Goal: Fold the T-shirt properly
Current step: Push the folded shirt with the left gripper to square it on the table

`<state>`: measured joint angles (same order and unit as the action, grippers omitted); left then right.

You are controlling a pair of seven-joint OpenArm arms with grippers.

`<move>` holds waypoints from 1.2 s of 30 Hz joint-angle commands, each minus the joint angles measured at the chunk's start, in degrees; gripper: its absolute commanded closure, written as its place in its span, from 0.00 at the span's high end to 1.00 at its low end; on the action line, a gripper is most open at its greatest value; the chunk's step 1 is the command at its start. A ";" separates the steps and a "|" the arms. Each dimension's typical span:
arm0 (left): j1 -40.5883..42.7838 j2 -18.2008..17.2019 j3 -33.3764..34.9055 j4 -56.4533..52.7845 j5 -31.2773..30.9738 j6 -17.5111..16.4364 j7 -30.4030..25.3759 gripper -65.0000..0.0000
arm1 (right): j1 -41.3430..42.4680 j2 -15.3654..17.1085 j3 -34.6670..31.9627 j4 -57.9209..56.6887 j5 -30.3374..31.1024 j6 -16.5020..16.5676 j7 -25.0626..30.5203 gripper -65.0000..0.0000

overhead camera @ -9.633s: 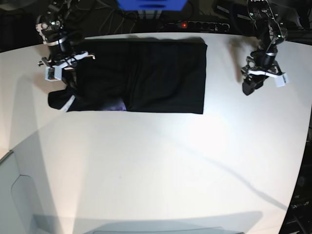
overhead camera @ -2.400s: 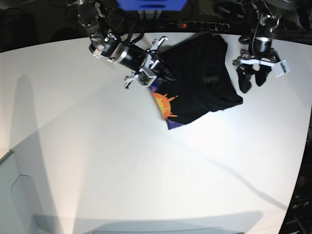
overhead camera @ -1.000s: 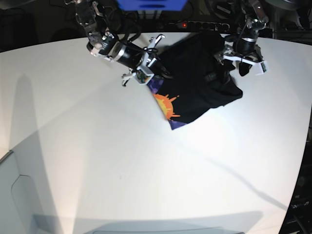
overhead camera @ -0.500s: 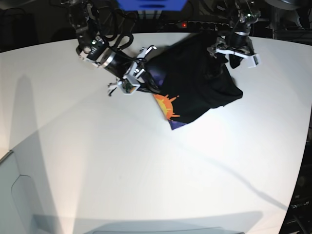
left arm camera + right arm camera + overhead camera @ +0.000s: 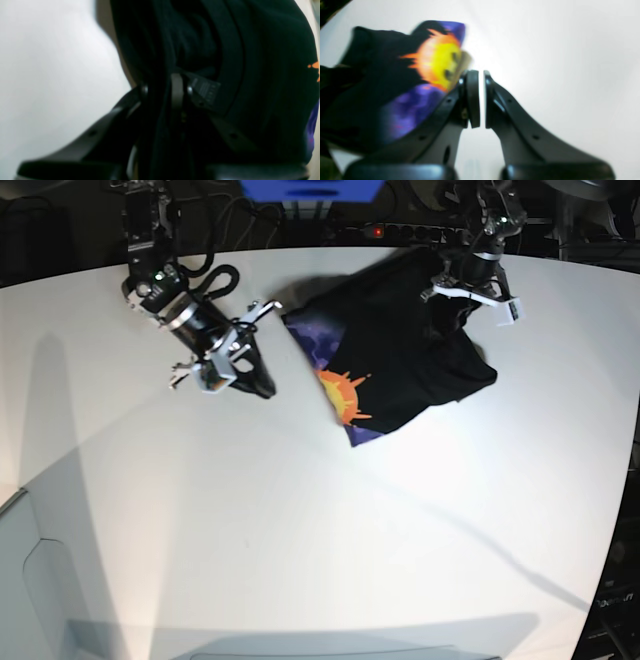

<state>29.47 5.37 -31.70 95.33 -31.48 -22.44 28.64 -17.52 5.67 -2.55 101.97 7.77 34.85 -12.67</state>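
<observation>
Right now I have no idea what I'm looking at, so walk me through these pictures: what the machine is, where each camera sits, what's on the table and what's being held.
This is a robot with two arms over a white table. The base view looks down on the whole scene; the other two pictures come from cameras mounted on each wrist, looking along the fingers.

On the table lies a folded black T-shirt, with its orange sun and purple print partly showing.

The left gripper, on the right in the base view, is shut on the T-shirt; its wrist camera shows black cloth bunched between its fingers.

The right gripper, on the left in the base view, is beside the shirt and holds nothing. Its fingers are nearly together with table and part of the shirt behind.
</observation>
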 commanded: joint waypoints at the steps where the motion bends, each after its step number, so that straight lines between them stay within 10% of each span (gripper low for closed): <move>1: -0.77 -1.81 0.45 0.45 0.32 -0.03 -0.03 0.00 | 0.95 0.00 1.10 1.10 0.98 0.45 1.72 0.02; 11: -16.68 -24.31 27.97 -14.93 0.32 -0.03 -0.20 0.00 | 1.21 -4.22 17.54 1.10 1.07 0.45 1.72 0.02; 16: -31.28 -29.32 47.57 -21.79 0.32 -0.03 -0.29 0.00 | 1.21 -4.49 23.51 1.02 1.07 0.45 1.72 0.02; 27: -65.21 -23.96 94.87 -38.85 0.32 -0.11 -0.73 0.00 | 1.21 -7.47 34.85 1.10 1.07 0.45 1.72 0.02; 36: -71.63 -14.03 104.63 -44.21 10.69 -13.74 -6.53 0.00 | 0.60 -8.70 37.23 1.10 0.89 0.45 1.72 0.02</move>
<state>-42.54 -8.73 72.07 51.27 -22.17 -34.30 18.41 -17.04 -3.49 34.48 101.97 7.81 34.85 -12.53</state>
